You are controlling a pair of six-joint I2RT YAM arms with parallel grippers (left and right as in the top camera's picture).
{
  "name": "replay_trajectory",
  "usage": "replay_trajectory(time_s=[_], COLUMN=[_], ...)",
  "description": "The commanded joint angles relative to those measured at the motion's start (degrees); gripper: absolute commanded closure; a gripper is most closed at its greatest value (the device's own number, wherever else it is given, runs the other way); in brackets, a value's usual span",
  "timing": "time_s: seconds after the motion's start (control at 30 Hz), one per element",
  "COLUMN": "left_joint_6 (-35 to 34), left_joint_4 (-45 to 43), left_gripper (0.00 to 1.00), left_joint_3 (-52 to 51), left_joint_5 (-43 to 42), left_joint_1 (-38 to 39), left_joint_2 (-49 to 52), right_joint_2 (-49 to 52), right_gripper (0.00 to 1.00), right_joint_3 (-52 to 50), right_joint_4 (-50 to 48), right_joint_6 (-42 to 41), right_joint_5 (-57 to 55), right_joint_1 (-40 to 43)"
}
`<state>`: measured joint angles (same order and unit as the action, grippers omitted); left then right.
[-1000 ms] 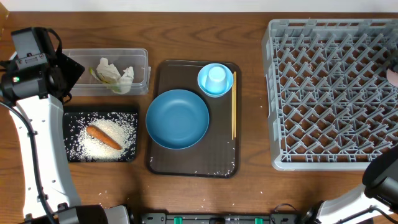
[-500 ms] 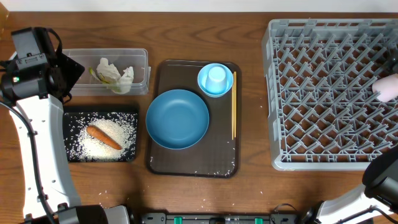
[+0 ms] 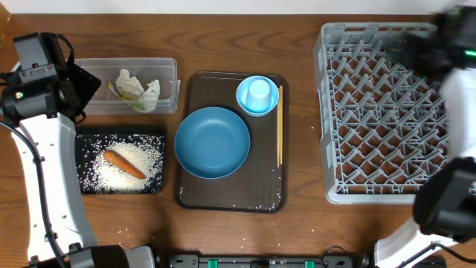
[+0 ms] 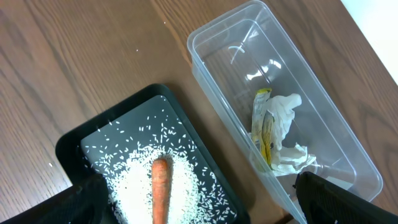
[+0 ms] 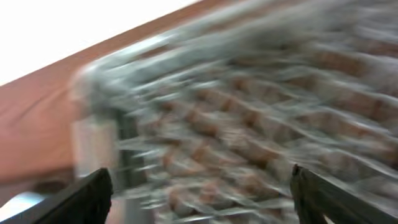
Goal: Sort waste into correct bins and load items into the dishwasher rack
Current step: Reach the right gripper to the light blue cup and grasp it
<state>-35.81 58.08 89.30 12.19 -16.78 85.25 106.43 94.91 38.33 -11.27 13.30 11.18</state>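
Checking the left gripper (image 4: 199, 183) first: how does it stand?

Released, fingers spread wide with nothing between them, hanging above the clear tub (image 4: 348, 155) and the black tray (image 4: 112, 115), which sit just beside each other

And the waste?

The crumpled tissue (image 4: 287, 127) and the snack wrapper (image 4: 264, 134) lie together in the tub. The carrot (image 4: 160, 193) lies on a bed of rice (image 4: 127, 183) in the black tray, and a few stray grains sit on the table in front of it

What about the right gripper (image 5: 199, 186)?

Its wrist view is smeared, but both fingers show far apart with nothing held, so it is released too. From overhead the arm is a blur over the far right corner of the dishwasher rack (image 3: 372, 149)

Where are the dishes?

On the brown serving tray (image 3: 230, 199), between the bins and the rack. The blue plate (image 3: 212, 141) is there, and behind it the small bowl (image 3: 243, 100) with the light-blue cup (image 3: 259, 91) sitting inside. The chopsticks (image 3: 280, 126) lie along the tray's right edge, and some rice grains dot its front
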Motion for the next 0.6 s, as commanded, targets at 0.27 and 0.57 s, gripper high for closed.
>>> replay_trajectory(time_s=[0.27,0.57], left_joint_6=[-0.07,-0.07], left_joint_4=[0.13,0.13], left_gripper=[0.02,0.02], left_joint_3=[0.39,0.39], left_joint_5=[0.33,0.33], left_joint_1=[-0.24,-0.24], left_joint_2=[0.26,0.26], right_joint_2=[2.03,10.99], right_gripper=[0.08,0.08], right_joint_3=[0.63,0.63], right_joint_4=[-5.92,-8.74], right_joint_6=[-2.64,-8.15], right_joint_5=[-18.25,-29.81], right_joint_1=[-34.10,-44.02])
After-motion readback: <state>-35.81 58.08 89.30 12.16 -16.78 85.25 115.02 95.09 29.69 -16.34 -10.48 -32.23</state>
